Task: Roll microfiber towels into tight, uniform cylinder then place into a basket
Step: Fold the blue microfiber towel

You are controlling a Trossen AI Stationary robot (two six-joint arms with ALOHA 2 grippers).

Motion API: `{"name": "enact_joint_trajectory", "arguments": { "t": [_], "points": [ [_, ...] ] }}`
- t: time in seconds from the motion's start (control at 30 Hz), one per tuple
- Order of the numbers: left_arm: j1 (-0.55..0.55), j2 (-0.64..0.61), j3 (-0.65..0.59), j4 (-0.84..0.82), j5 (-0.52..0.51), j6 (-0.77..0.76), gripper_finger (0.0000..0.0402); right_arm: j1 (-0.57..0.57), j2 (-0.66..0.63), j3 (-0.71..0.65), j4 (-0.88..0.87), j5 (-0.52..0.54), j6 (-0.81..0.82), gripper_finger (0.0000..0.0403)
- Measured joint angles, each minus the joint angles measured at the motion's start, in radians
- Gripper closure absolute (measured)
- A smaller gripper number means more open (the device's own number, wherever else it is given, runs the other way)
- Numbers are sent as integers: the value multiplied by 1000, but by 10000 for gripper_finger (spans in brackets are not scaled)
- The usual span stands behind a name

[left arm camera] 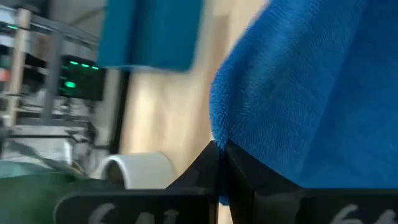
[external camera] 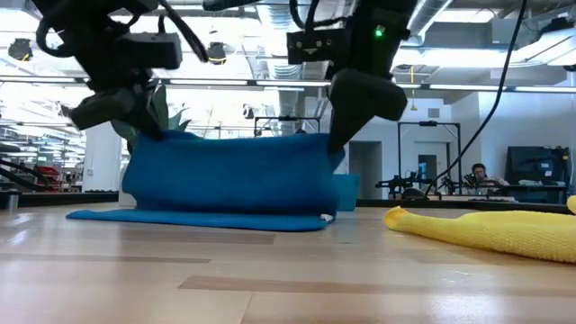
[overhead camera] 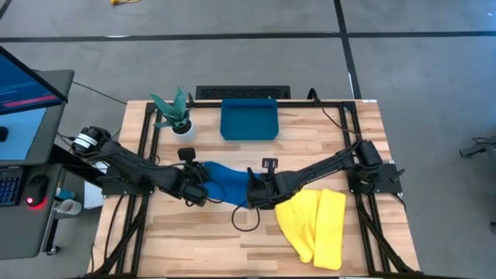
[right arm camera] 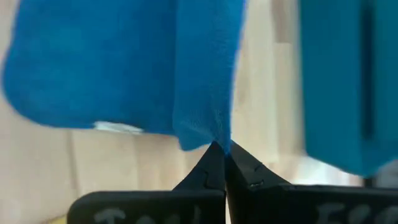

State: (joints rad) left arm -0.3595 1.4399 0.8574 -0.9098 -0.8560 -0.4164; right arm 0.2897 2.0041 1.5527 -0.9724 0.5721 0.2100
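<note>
The blue towel [overhead camera: 225,182] lies in the middle of the table, its far part lifted and its near part flat on the wood [external camera: 198,218]. My left gripper [overhead camera: 203,194] is shut on its left end and my right gripper [overhead camera: 252,198] is shut on its right end. The yellow towel [overhead camera: 318,225] lies loosely folded on the table at the near right, touched by no gripper. The teal basket [overhead camera: 249,120] stands at the far middle of the table. My left gripper pinches the blue towel's left corner edge [left arm camera: 217,138] between its two fingers, coming from above. That end is lifted and the cloth hangs below it [external camera: 148,157] down to the table. My right gripper pinches the blue towel's right corner [right arm camera: 214,138] between its two fingertips, coming from above. The cloth is gathered at the pinch and hangs from it [external camera: 324,162], stretched across to the other gripper, with its lower edge on the table.
A small white pot with a green plant [overhead camera: 177,118] stands left of the basket. A black cable loop [overhead camera: 246,221] hangs in the air from the right gripper. A monitor and keyboard [overhead camera: 19,116] stand beyond the table's left edge.
</note>
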Motion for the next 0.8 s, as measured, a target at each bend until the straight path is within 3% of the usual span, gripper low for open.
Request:
{"name": "enact_joint_trajectory", "arguments": {
  "t": [0.33,0.63,0.8],
  "points": [
    [59,0,0,-61,-134,-40,401,-59,0,11,-66,84,51,390],
    [78,0,-73,25,-17,9,401,-21,11,-13,24,69,45,390],
    [45,0,-92,45,-4,-11,401,5,12,-21,48,46,55,390]
  ]
}}
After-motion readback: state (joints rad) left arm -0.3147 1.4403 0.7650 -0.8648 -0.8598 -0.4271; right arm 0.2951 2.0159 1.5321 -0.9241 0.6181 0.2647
